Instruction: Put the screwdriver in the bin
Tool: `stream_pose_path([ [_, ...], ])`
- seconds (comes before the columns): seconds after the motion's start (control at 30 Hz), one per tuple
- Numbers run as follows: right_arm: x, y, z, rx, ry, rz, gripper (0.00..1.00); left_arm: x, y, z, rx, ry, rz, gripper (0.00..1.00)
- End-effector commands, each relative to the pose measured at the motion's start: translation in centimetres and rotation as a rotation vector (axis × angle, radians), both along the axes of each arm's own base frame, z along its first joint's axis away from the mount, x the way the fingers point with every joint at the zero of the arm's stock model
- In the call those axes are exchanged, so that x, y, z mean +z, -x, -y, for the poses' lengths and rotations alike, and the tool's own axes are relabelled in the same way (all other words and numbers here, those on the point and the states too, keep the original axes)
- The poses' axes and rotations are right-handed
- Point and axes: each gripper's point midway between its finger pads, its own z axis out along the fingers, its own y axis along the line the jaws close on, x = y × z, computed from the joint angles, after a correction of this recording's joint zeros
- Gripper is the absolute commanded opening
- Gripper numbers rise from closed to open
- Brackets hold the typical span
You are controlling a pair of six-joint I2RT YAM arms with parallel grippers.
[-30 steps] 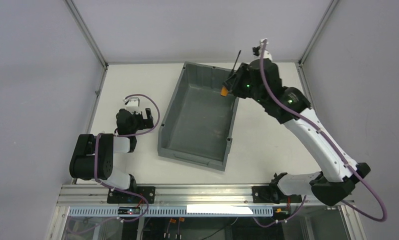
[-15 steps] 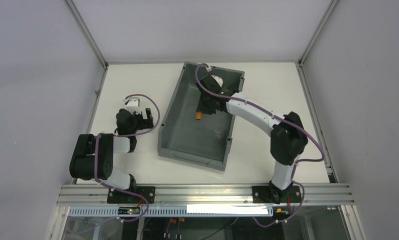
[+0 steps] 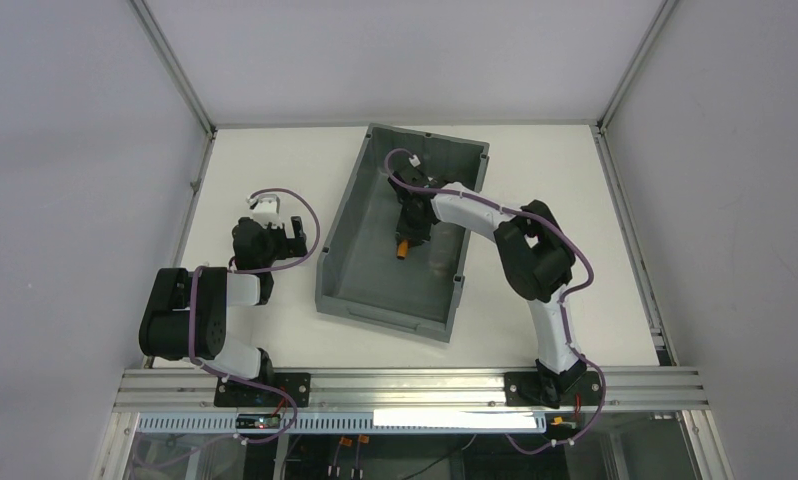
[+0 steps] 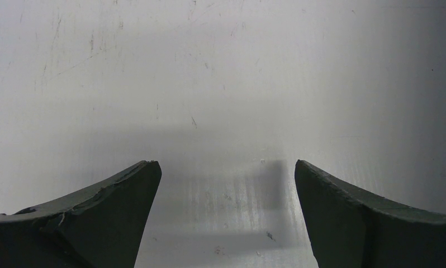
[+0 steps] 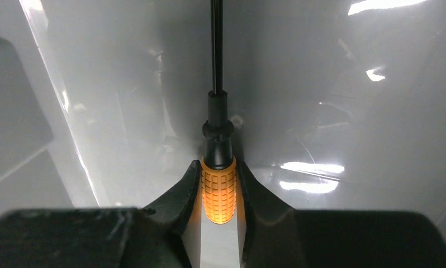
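Observation:
The dark grey bin (image 3: 340, 228) stands in the middle of the table. My right gripper (image 3: 407, 243) reaches down inside it and is shut on the screwdriver (image 3: 404, 245). In the right wrist view the orange handle (image 5: 218, 190) sits clamped between my fingers (image 5: 179, 198), and the thin black shaft (image 5: 216, 44) points away over the glossy grey bin floor (image 5: 332, 111). My left gripper (image 3: 285, 232) rests on the table left of the bin. It is open and empty, with its fingertips (image 4: 128, 192) wide apart over bare white table.
The bin's low sloped front edge (image 3: 380, 316) faces the arms. A grey frame post (image 3: 175, 65) stands at the back left and another (image 3: 635, 60) at the back right. The right arm's forearm (image 3: 540, 250) hangs over the bin's right wall.
My right gripper has carried the screwdriver from above the bin's back right corner down into the bin, and the arm has folded inward. The left arm has not moved.

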Motion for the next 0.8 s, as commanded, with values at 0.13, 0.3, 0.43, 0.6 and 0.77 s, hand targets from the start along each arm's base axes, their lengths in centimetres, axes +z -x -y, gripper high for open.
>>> stream_pose_path([
  [0.13, -0.3, 0.8, -0.2, -0.006, -0.024, -0.059, 0.30, 1.5, -1.0, 0.0, 0.003, -0.009, 0.051, 0.99],
  [0.3, 0.6, 0.4, 0.0, -0.005, -0.024, -0.033, 0.42, 1.5, -1.0, 0.0, 0.003, -0.009, 0.050, 0.99],
  [0.43, 2.1, 0.0, -0.1, -0.002, -0.038, 0.000, 0.48, 1.5, -1.0, 0.0, 0.003, -0.009, 0.050, 0.99],
  [0.6, 5.9, -0.6, -0.5, 0.041, -0.060, 0.066, 0.65, 1.5, -1.0, 0.0, 0.002, -0.009, 0.050, 0.99],
  [0.77, 13.8, -1.7, -0.3, 0.207, -0.080, 0.255, 0.99, 1.5, -1.0, 0.0, 0.003, -0.008, 0.050, 0.99],
])
